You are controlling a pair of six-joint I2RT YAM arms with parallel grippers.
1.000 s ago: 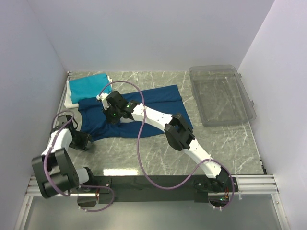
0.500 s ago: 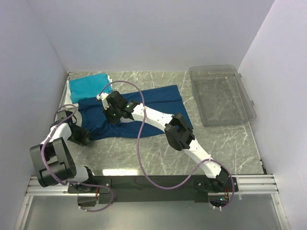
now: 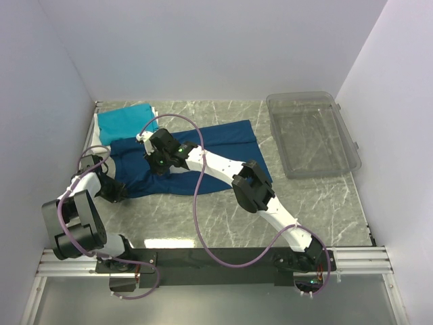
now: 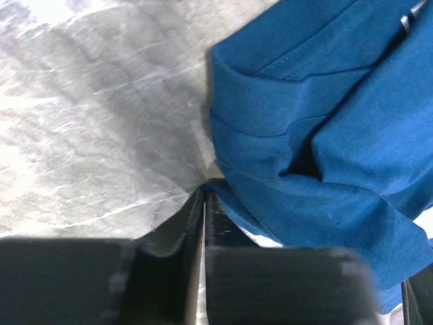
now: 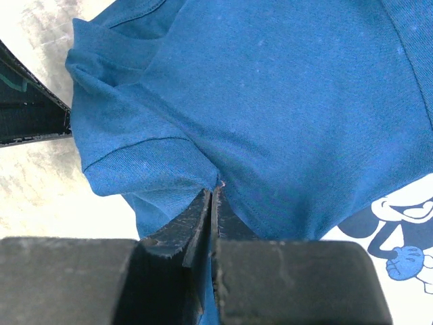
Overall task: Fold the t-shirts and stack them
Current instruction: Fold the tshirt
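Observation:
The navy t-shirt [image 3: 223, 145] lies spread on the marble table, its pale cartoon-mouse print [image 5: 406, 230] showing in the right wrist view. My right gripper [image 3: 160, 162] is shut on a pinch of its cloth [image 5: 270, 101] near the left side. My left gripper [image 3: 114, 190] is at the shirt's near left corner, fingers shut with the blue edge [image 4: 325, 101] caught at the tips. The folded teal t-shirt [image 3: 125, 122] lies on the white one [image 3: 99, 143] at the back left.
A clear plastic bin [image 3: 301, 97] stands at the back right. The left wall runs close beside the left arm. The left arm's dark body [image 5: 27, 101] shows at the left of the right wrist view.
My left gripper has barely moved, and has closed on the shirt's near left corner. The right arm has not moved.

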